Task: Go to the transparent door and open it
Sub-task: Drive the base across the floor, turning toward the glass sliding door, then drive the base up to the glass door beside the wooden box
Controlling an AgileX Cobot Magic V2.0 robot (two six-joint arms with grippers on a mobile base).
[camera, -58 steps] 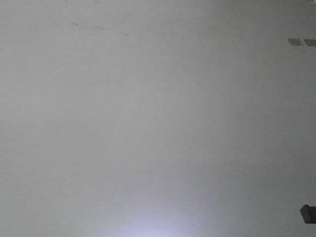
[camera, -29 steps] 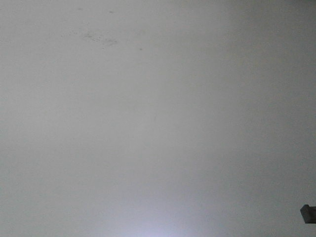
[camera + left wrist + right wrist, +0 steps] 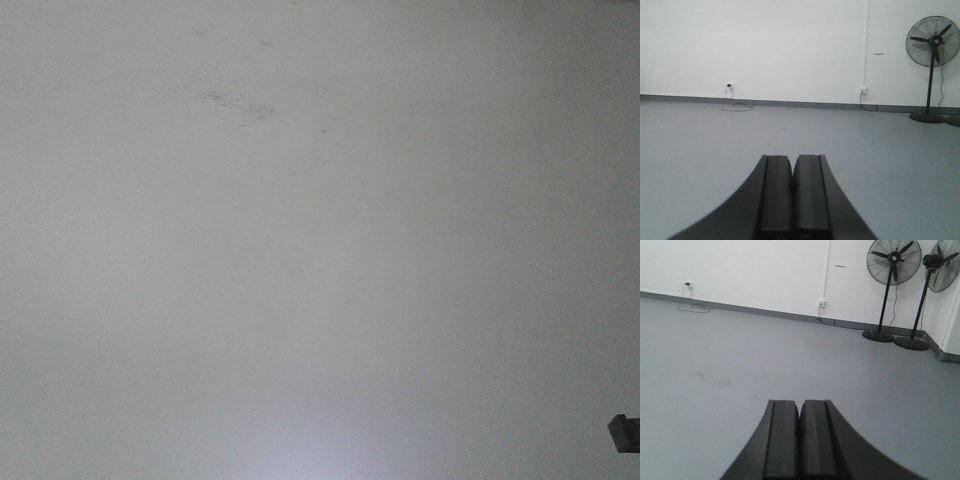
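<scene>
The transparent door is out of view in every frame. My left gripper (image 3: 792,159) is shut and empty, its dark fingers pressed together low in the left wrist view, pointing over bare grey floor toward a white wall. My right gripper (image 3: 799,404) is also shut and empty, pointing over the grey floor toward the same kind of white wall. The front view shows only grey floor (image 3: 300,250) with faint scuff marks (image 3: 240,105).
A standing fan (image 3: 932,45) is at the right by the wall in the left wrist view. Two standing fans (image 3: 892,260) (image 3: 940,265) stand at the far right in the right wrist view. Wall sockets (image 3: 729,85) (image 3: 822,303) with cables lie along the skirting. A small dark part (image 3: 624,432) shows at the front view's lower right edge.
In the front view the scuff marks on the floor have slid down and to the right, and the two dark squares at the right edge have left the frame.
</scene>
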